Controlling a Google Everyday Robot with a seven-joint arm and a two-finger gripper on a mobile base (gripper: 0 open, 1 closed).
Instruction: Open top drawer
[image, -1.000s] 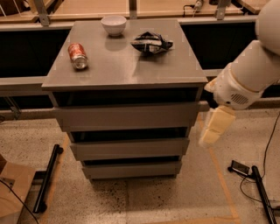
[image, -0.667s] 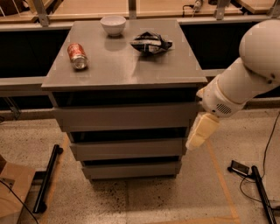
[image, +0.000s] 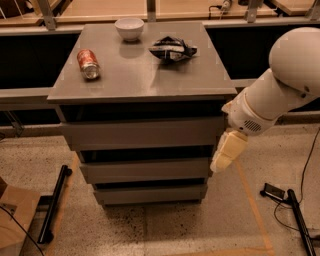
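Observation:
The grey cabinet (image: 140, 80) stands in the middle with three stacked grey drawer fronts. The top drawer (image: 142, 134) is the widest and tallest front, just under the tabletop, and it looks closed. My cream-coloured gripper (image: 226, 154) hangs from the white arm (image: 280, 85) at the cabinet's right front corner. It points down and left, beside the right end of the top and middle drawer (image: 145, 170) fronts. I cannot tell whether it touches them.
On the cabinet top lie a red soda can (image: 88, 63), a white bowl (image: 129, 27) and a crumpled dark snack bag (image: 172, 49). A black bar (image: 54, 205) and a cardboard box (image: 15, 220) are on the floor at left, and a black device with cables (image: 275, 191) at right.
My arm and gripper have swung left, from out beside the cabinet in to its right front corner. The drawers and the items on top have not moved.

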